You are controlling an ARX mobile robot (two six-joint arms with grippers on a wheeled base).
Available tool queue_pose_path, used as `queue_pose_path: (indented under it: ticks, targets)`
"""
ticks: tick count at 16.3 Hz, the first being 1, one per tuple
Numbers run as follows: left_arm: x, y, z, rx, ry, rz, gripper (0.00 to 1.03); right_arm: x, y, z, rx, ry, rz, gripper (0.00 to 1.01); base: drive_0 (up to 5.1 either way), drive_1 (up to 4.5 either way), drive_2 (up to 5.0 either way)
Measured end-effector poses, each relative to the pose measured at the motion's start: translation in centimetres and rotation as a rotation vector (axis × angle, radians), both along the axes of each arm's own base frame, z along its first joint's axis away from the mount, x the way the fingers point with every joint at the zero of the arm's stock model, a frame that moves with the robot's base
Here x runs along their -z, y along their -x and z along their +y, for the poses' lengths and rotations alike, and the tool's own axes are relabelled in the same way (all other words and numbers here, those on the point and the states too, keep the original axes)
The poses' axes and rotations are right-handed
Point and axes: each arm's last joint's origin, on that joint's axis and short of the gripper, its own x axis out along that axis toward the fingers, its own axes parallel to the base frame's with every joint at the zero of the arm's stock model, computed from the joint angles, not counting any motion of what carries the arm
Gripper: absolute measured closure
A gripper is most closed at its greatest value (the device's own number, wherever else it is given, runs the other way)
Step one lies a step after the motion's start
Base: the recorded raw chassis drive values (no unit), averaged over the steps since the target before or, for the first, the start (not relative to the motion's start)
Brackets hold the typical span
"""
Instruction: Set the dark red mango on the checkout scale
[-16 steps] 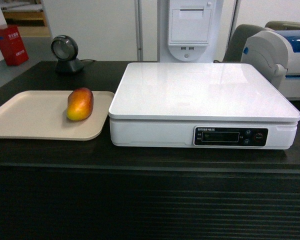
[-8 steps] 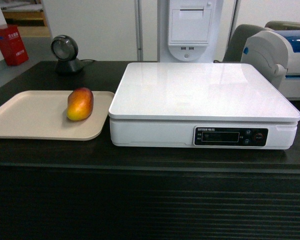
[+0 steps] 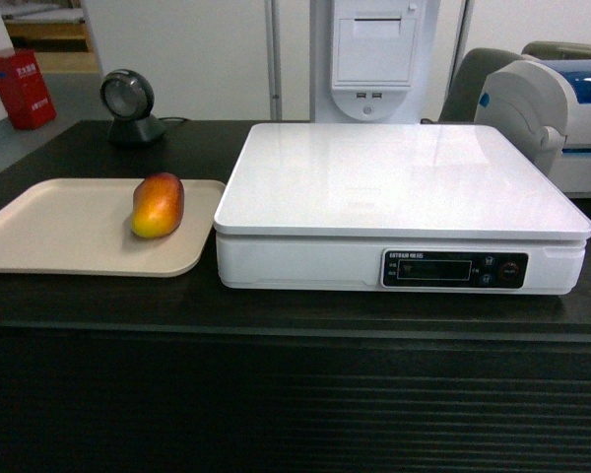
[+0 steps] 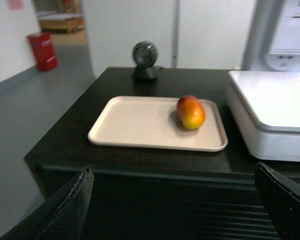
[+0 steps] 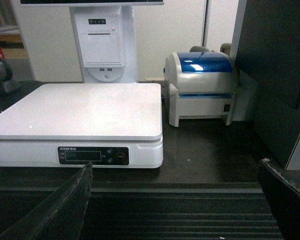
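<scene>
The mango, yellow-orange with a red blush, lies on the right part of a beige tray on the dark checkout counter. Right of the tray stands the white scale, its top bare. In the head view neither arm shows. My left gripper hangs open in front of the counter's ribbed front, below and short of the tray. In the same way my right gripper is open before the counter edge, to the right of the scale's display. Nothing is between either pair of fingers.
A black round barcode scanner stands behind the tray. A white receipt terminal rises behind the scale. A white and blue label printer sits at the right. A red bin is on the floor at far left.
</scene>
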Motion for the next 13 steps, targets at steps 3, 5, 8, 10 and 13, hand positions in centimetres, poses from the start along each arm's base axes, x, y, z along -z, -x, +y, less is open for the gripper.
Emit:
queue_pose_path:
  ticks: [3,5,8,10,13]
  targets:
    - [-1.4,-0.4,-2.2,-0.168,0.006,-0.017,0.05,0.0,0.0,0.0,0.0,0.0,0.0,0.03,0.0,0.0,0.0]
    - [-3.0,-0.9,-3.2,-0.189,0.027,-0.073,0.05,0.0,0.0,0.0,0.0,0.0,0.0,0.03,0.0,0.0,0.0]
    - [-2.9,-3.5,-3.1,-0.169,0.005,-0.059,0.05,0.0,0.0,0.0,0.0,0.0,0.0,0.03,0.0,0.0,0.0]
    - [-3.9,-6.6,-2.1,-0.134,-0.001,-0.074,0.05,0.0,0.0,0.0,0.0,0.0,0.0,0.03,0.0,0.0,0.0]
    - [-4.5,-13.6,0.1,0.0,-0.001,-0.045,0.05,0.0,0.0,0.0,0.0,0.0,0.0,0.03,0.0,0.0,0.0]
